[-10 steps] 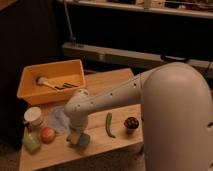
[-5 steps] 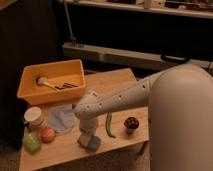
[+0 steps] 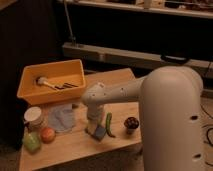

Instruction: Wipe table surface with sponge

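The gripper (image 3: 95, 126), jaws clamped on the sponge (image 3: 99, 133), has dragged it right along the tabletop (image 3: 70, 147), so wiping's underway.

The tabletop (image 3: 75, 147) is light tan with plank lines. The white arm's (image 3: 125, 92) jaws, low over its middle, pinch the blue sponge (image 3: 99, 133). The bin (image 3: 30, 92) is orange-yellow, the cloth (image 3: 62, 118) pale blue, the pepper (image 3: 109, 124) green.
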